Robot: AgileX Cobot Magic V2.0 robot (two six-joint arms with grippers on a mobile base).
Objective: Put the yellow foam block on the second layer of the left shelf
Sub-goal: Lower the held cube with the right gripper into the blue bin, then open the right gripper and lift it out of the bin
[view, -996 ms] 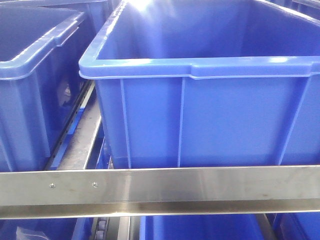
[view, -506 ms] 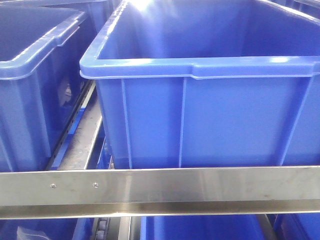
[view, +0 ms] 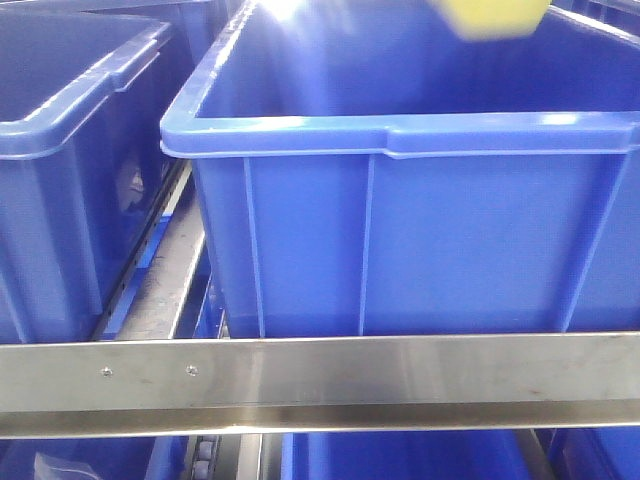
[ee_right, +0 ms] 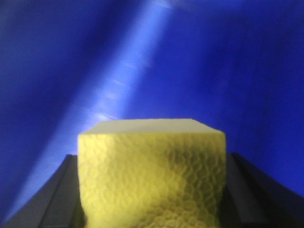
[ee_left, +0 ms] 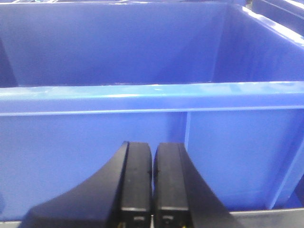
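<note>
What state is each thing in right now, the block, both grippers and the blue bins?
yellow foam block: held between the right gripper's fingers, above the big bin
right gripper: shut on the block
left gripper: shut, empty
big blue bin: open-topped
left blue bin: open-topped

We seem to be in a warehouse or stockroom: large blue plastic bins sit in rows on steel shelf rails, more below.

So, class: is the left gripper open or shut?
Shut. In the left wrist view, the left gripper's fingers press together, holding nothing, before the blue bin.
</note>
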